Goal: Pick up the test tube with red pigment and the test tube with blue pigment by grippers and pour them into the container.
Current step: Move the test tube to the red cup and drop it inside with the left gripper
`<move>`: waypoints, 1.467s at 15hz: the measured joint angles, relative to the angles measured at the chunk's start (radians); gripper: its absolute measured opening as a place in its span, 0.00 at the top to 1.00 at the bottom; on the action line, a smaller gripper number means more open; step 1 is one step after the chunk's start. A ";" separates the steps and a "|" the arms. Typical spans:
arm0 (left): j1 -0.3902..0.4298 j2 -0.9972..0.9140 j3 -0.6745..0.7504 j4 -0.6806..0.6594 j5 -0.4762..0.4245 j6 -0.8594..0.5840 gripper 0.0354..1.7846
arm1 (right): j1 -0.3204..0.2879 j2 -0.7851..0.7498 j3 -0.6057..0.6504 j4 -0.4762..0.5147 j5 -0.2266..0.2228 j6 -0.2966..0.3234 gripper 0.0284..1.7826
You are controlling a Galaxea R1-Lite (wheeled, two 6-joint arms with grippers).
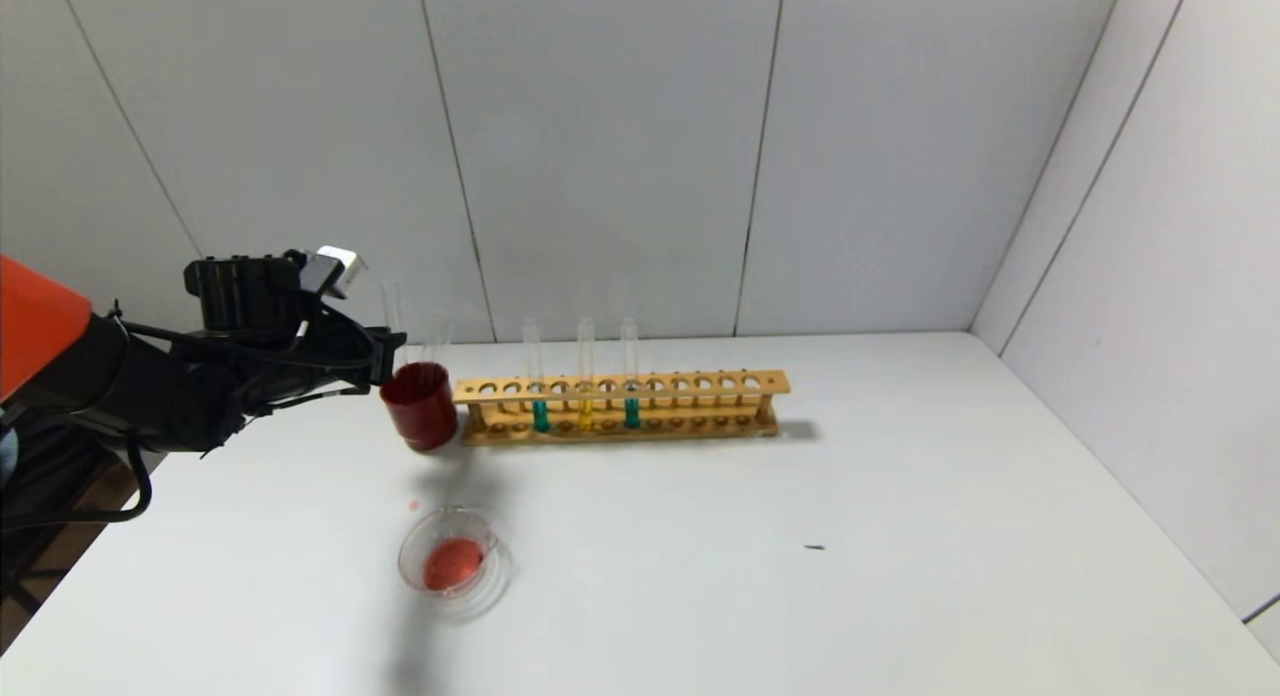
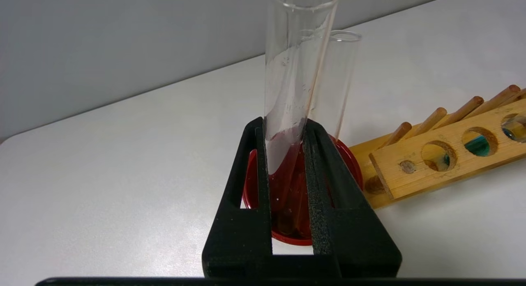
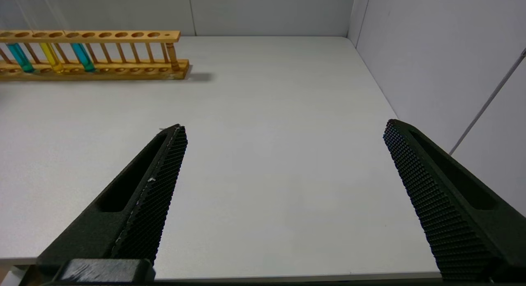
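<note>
My left gripper [image 1: 385, 358] is shut on the test tube with red pigment [image 1: 392, 306], held upright. In the left wrist view the fingers [image 2: 263, 183] pinch this tube [image 2: 294, 64]. It is clear with only reddish streaks, and its lower end is inside the dark red cup [image 2: 350, 160]. The container [image 1: 494, 576], a clear glass dish, sits on the table in front of the cup and holds a pool of orange-red liquid. Two teal-liquid tubes [image 1: 540, 413] [image 1: 631, 411] stand in the wooden rack [image 1: 700, 384]; I cannot tell which is the blue-pigment one. My right gripper [image 3: 284, 125] is open and empty above bare table.
The dark red cup [image 1: 420, 408] stands at the rack's left end with a second empty tube [image 1: 438, 338] leaning in it. A yellow-liquid tube [image 1: 585, 408] stands between the teal ones. A small dark speck [image 1: 815, 548] lies on the table. Walls close the back and right.
</note>
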 joint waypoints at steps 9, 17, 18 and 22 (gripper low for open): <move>-0.003 0.005 0.006 -0.001 0.001 -0.020 0.85 | 0.000 0.000 0.000 0.000 0.000 0.000 0.02; -0.003 0.006 0.004 -0.001 0.002 -0.018 0.85 | 0.000 0.000 0.000 0.000 0.000 0.000 0.02; -0.003 0.007 0.004 -0.002 0.002 -0.017 0.85 | 0.000 0.000 0.000 0.000 0.000 0.000 0.02; -0.003 0.007 0.003 -0.003 0.003 -0.014 0.83 | 0.000 0.000 0.000 0.000 0.000 0.000 0.02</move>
